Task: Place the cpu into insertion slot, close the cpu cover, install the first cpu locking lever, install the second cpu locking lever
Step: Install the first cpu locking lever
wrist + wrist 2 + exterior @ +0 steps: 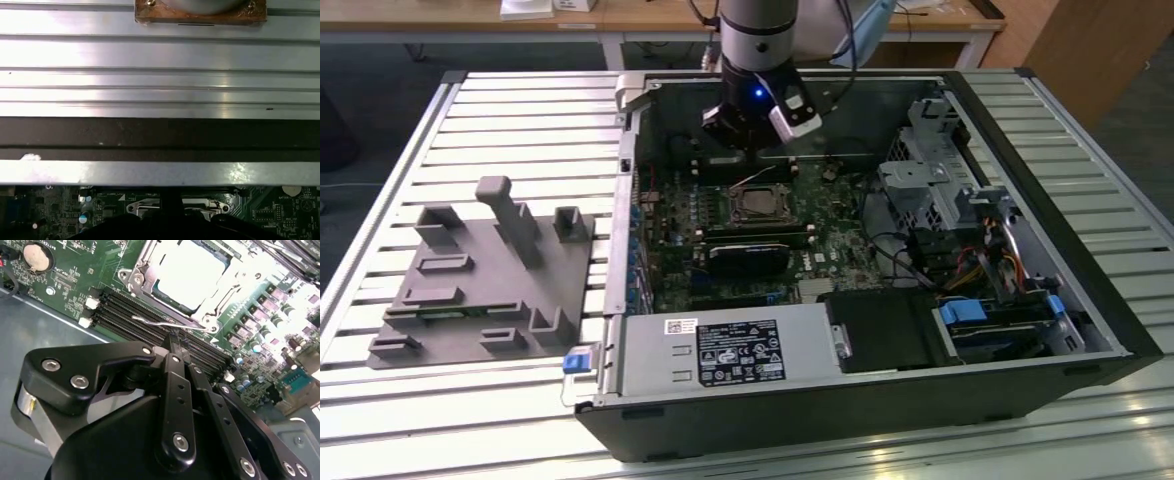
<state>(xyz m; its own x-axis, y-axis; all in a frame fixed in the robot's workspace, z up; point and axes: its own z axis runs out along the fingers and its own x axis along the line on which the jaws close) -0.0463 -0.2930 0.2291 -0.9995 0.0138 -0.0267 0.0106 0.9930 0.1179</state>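
Observation:
The cpu (187, 270), a silvery square, lies in the insertion slot (758, 205) on the green board. The cpu cover (137, 277), a metal frame, lies flat around the chip. A thin wire locking lever (155, 321) runs along the socket's edge beside the memory slots, its hooked end free. My gripper (175, 337) is shut, its fingertips right at this lever; whether they clamp it I cannot tell. In the exterior view the gripper (744, 150) hangs inside the case, just behind the socket. The first wrist view catches the socket (170, 204) behind the dark gripper (170, 220).
Long black memory slots (135, 315) and a coin battery (39, 256) flank the socket. A black card (747, 255), power supply (720, 355) and drive cage (947, 190) crowd the case. A grey fixture (480, 270) stands on the slatted table at the exterior view's left.

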